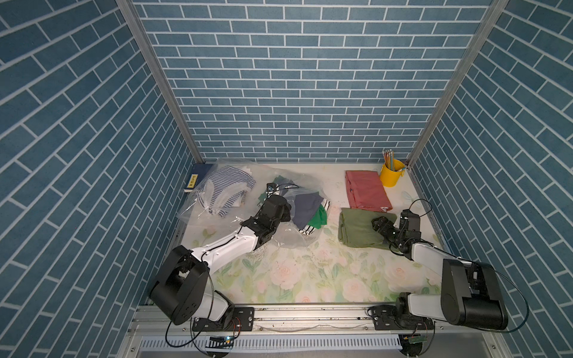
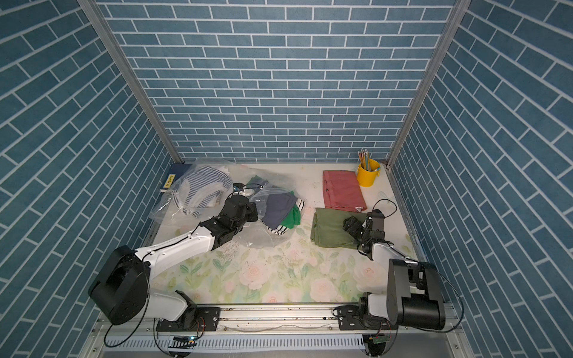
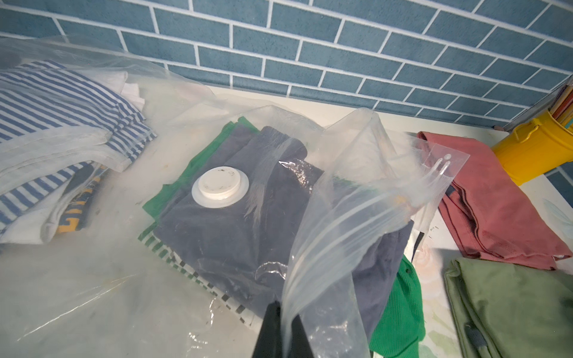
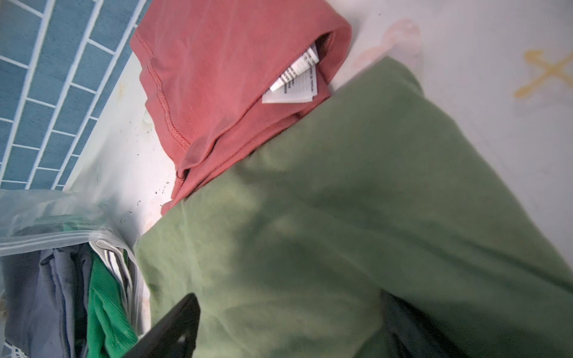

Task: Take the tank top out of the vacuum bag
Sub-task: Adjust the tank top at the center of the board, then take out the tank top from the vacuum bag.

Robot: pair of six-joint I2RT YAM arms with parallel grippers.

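Pinching the zip-strip mouth of the vacuum bag (image 3: 356, 217), the left tool (image 3: 283, 313) is clamped tight on the clear plastic at mid surface (image 1: 310, 279), holding that flap raised off the clothes. The right tool (image 1: 382, 222) sits nearer the right edge, fingers apart w/ nothing between them, low over a folded olive garment (image 1: 353, 231); can't tell if it touches the cloth. In the bag's open mouth is a folded stack: navy piece (image 3: 217, 241) on top, bright green ribbed piece (image 3: 400, 307) and a black/white striped one under it, partly sticking out toward the olive garment. Which of these is the tank top, can't tell. A white round valve (image 3: 220, 186) sits on the plastic over the navy piece. Farther back, a red garment (image 1: 367, 190) touches the olive one's far edge. Far right corner: yellow cup (image 1: 392, 176) w/ pencils. Far left corner: rest of the clear bag (image 1: 217, 192) w/ blue-striped clothes, just beside a blue book (image 1: 195, 178).
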